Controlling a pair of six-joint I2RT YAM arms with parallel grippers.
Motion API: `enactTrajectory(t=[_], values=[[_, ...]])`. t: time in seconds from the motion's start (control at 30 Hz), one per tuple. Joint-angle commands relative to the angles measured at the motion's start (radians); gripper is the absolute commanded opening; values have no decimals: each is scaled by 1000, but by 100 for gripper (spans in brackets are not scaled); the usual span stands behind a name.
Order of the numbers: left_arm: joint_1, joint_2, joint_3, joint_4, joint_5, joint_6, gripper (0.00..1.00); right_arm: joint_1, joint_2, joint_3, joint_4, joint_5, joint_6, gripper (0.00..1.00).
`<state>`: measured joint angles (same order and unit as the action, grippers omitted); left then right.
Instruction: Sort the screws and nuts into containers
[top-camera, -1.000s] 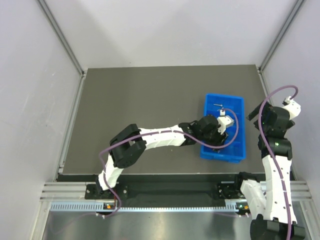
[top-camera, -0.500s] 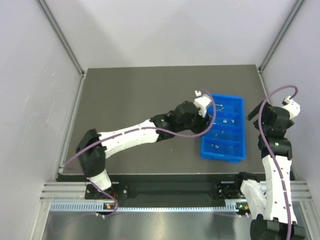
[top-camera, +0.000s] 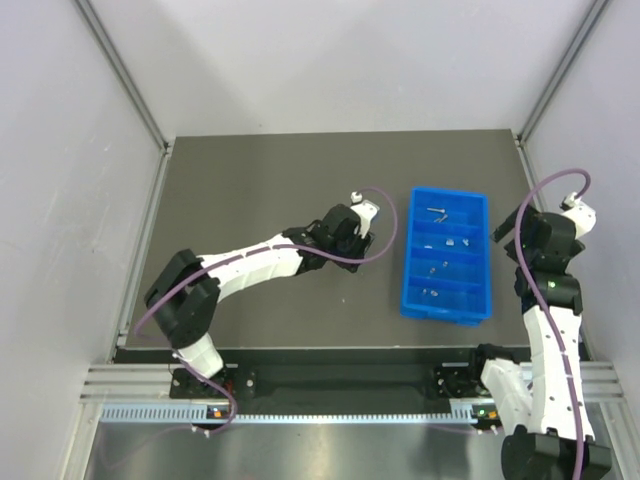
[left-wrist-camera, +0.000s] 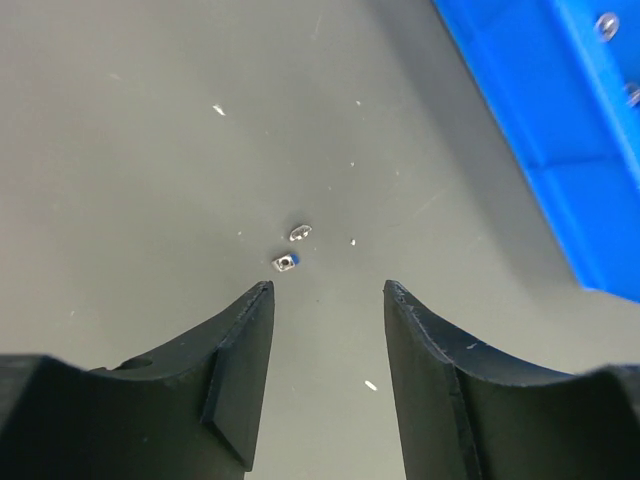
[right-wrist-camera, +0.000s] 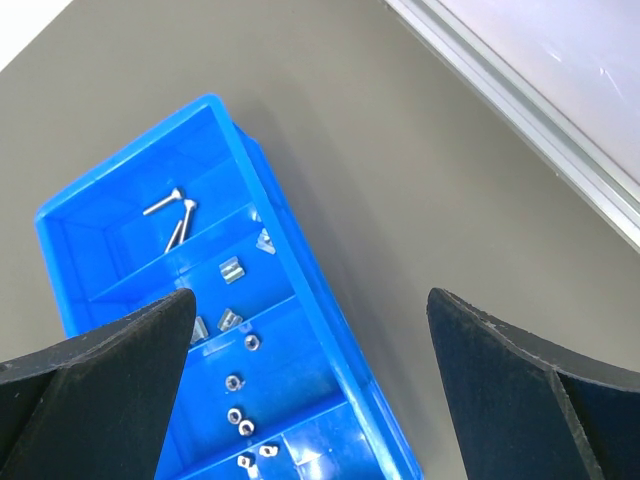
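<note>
A: Start big. What carries it all?

B: A dark grey surface, walled in pale panels. The left arm reaches across it toward the middle. The right arm stands folded upright at the right edge.

A: The blue tray?

B: It lies flat on the right half of the surface, long side running away from the arms, four compartments in a row. It sits between the two wrists, touched by neither.

A: The left tool?

B: It hangs over bare surface, left of the tray, fingers apart and nothing between them. The tray's near wall shows at the upper right of its wrist view.

A: And the right tool?

B: It is raised above the tray and looks down into it. Fingers spread wide, empty.

A: Contents?

B: Three screws lie in the end compartment farthest from the arms. Small silvery nuts lie scattered in the next compartments down. I cannot sort them by kind from here.

A: Anything loose?

B: Yes. One loose nut lies on the surface just ahead of the left tool's fingertips, nearer the left finger. A second silvery bit lies just beyond it, apart from it by a sliver. It is too small to name.
</note>
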<state>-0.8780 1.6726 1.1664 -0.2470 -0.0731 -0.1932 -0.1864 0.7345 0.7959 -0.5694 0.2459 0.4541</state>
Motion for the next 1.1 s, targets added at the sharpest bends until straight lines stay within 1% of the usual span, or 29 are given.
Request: enactTrajectory(t=[0.0,0.17,0.27,0.4,0.6,0.73,0.93,1.07], values=[[13,30,-4,75,41,76,52,-2,9,3,29,15,0,100],[50,96,10,118,142,138,50,-2,19,6,28,23,-8,100],[57,133,56,42,170,227,47,-1,25,11,28,30,-11,99],[60,168,56,28,196,305,45,-1,39,14,32,32,-9,100],[76,217,62,58,223,313,45,-2,55,23,31,35,-5,100],[76,243,78,64,214,316,47,-2,62,34,29,39,-6,100],[83,254,87,60,187,322,52,-2,71,34,32,38,-3,100],[94,269,98,60,199,319,51,-2,78,32,31,33,-2,100]])
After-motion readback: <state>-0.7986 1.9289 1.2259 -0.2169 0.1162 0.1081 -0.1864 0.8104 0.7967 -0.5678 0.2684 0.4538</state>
